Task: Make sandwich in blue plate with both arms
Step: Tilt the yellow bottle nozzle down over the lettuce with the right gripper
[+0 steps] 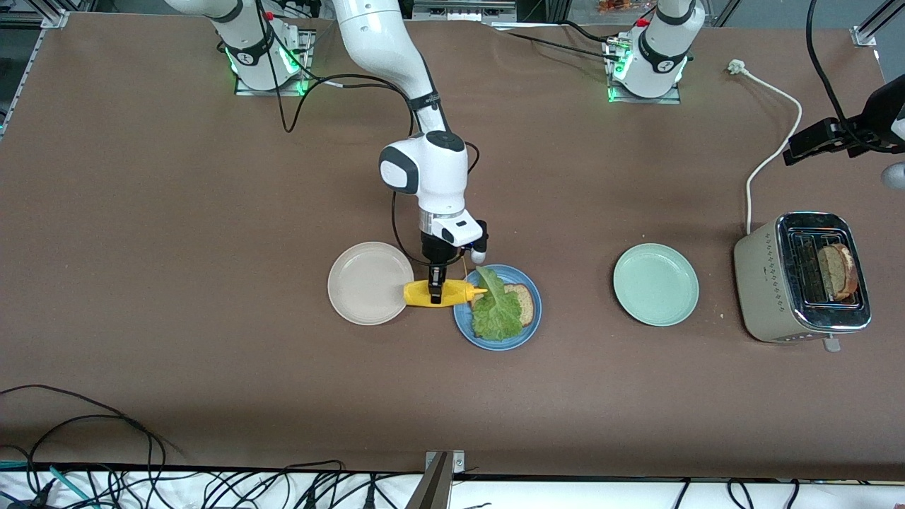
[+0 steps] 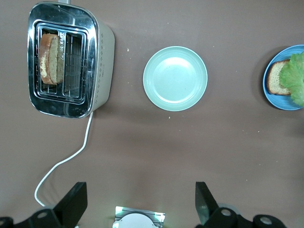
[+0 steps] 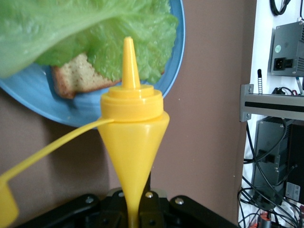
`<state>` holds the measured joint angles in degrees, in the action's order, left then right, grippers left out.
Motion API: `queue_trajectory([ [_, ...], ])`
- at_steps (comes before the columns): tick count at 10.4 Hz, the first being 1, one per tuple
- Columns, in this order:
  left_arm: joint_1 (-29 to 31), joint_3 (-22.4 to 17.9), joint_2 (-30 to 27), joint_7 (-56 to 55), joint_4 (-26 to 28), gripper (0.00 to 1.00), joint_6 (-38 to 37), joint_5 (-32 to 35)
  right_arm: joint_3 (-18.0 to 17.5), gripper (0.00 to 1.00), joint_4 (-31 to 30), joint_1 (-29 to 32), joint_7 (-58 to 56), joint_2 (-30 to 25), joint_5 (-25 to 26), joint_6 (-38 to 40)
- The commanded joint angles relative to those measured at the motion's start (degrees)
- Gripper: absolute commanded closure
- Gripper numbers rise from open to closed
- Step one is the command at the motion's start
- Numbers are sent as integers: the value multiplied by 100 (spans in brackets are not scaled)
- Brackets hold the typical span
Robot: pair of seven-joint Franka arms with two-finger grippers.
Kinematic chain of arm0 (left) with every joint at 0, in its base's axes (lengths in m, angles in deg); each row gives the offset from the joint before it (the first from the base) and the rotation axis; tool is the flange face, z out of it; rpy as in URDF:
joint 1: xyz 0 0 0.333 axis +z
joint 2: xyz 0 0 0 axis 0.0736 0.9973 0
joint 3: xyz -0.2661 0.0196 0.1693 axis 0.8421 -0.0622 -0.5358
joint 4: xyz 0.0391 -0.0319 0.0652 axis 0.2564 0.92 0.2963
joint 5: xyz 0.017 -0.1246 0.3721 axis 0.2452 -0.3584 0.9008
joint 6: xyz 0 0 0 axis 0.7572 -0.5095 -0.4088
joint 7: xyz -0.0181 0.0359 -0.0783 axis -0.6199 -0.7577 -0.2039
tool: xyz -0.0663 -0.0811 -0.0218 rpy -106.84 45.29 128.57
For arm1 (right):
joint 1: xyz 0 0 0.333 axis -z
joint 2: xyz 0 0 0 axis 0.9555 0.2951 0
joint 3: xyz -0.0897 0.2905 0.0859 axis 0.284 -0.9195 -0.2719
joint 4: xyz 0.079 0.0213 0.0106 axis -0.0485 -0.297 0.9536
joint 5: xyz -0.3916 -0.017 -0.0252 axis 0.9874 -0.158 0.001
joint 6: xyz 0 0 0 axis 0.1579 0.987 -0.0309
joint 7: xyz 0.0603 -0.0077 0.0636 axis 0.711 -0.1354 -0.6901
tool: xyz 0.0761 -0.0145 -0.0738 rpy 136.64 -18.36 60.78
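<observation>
The blue plate (image 1: 498, 308) holds one slice of brown bread (image 1: 524, 302) with a green lettuce leaf (image 1: 493, 304) on it. My right gripper (image 1: 436, 288) is shut on a yellow squeeze bottle (image 1: 438, 293), held on its side with the nozzle over the plate's rim. In the right wrist view the bottle's nozzle (image 3: 130, 61) points at the lettuce (image 3: 95, 33) and the bread (image 3: 78, 76) on the blue plate (image 3: 57, 107). A second bread slice (image 1: 838, 271) stands in the toaster (image 1: 802, 277). My left gripper (image 2: 137, 202) is open, high over the table, and waits.
A beige-white plate (image 1: 369, 283) lies beside the blue plate toward the right arm's end. A pale mint-green plate (image 1: 655, 284) lies between the blue plate and the toaster. The toaster's white cord (image 1: 771, 152) runs toward the robots' bases. Cables lie along the near table edge.
</observation>
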<state>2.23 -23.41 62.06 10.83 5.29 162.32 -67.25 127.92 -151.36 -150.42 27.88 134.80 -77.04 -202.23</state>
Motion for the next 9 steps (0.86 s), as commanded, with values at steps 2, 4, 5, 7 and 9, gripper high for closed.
queue_trajectory([
  [2, 6, 32, 73, -32, -166, 0, -111, 179, 298, 100, 41, -177, 100, 279, 492, 180],
  [4, -3, 32, 64, -32, -166, 0, -120, 179, 308, 100, 32, -204, 266, 340, 492, 180],
  [5, -3, 32, 73, -32, -166, 0, -111, 179, 308, 100, 32, -239, 363, 358, 492, 180],
  [7, -3, 32, 73, -32, -175, 0, -111, 179, 308, 100, 32, -239, 477, 367, 492, 180],
  [9, 6, 32, 73, -32, -166, 0, -111, 179, 316, 100, 32, -265, 513, 358, 492, 189],
])
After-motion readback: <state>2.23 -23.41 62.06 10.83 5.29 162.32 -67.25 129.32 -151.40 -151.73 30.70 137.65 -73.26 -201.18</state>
